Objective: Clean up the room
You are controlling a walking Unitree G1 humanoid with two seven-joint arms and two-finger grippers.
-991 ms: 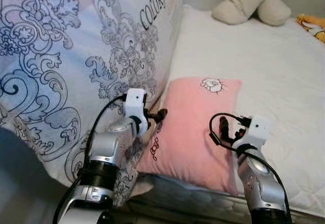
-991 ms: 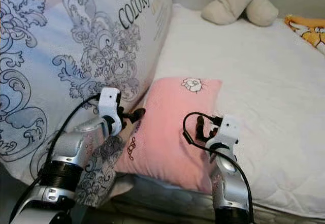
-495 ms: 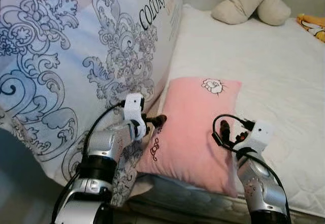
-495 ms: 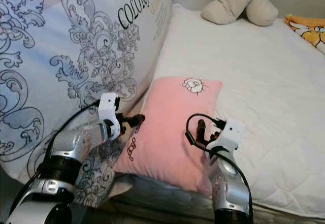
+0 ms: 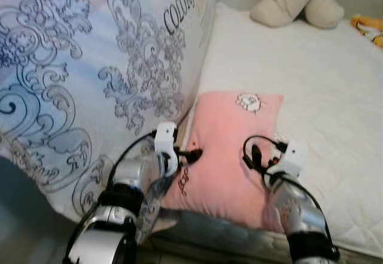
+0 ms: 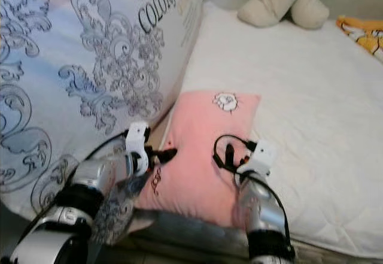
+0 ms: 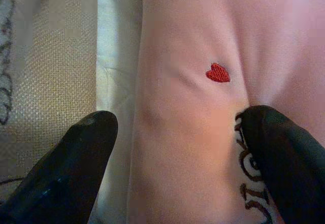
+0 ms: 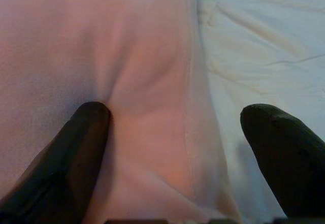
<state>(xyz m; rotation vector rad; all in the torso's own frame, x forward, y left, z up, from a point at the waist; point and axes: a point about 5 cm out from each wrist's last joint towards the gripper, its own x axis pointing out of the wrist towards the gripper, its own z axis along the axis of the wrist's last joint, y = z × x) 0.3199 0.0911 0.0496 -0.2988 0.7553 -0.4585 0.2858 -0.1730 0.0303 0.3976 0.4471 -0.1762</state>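
Cleanup looks barely begun: the left gripper (image 7: pixel 177 132) and right gripper (image 8: pixel 177 132), both spread wide, straddle the pillow (image 5: pixel 230 150)'s nine and three o'clock edges, not yet clamped.

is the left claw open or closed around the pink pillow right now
Open. The left claw straddles the pink pillow's edge, its fingers spread wide apart, not yet pinching the fabric.

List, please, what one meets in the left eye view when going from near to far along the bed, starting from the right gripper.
Right gripper → pink pillow → bare white mattress → beige plush toy at the far end.
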